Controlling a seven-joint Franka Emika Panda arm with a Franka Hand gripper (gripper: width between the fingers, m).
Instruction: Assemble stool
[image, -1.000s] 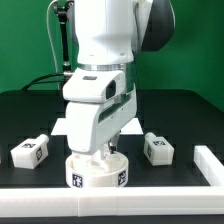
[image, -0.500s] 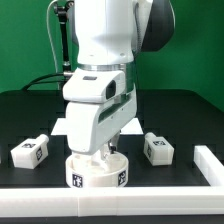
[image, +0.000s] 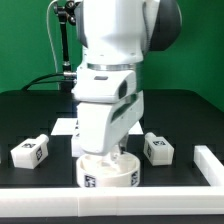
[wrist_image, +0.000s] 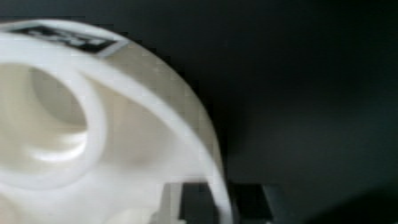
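Observation:
The white round ring-like seat (image: 108, 173) stands on the black table near the front, with a tag on its side. My gripper (image: 109, 154) reaches down into it and is shut on its wall. In the wrist view the seat (wrist_image: 107, 130) fills the picture's left half, and its thin rim passes between my two dark fingers at the gripper (wrist_image: 222, 200). One blocky tagged leg (image: 30, 151) lies at the exterior view's left, another leg (image: 158, 148) at its right. A third leg is partly visible behind the arm.
A white L-shaped rail (image: 208, 165) runs along the table's front edge and up the exterior view's right side. The marker board (image: 67, 126) lies behind the arm, mostly hidden. Black cables hang at the back.
My arm and the seat held in the gripper have shifted toward the exterior view's right. The left and right legs lie where they were.

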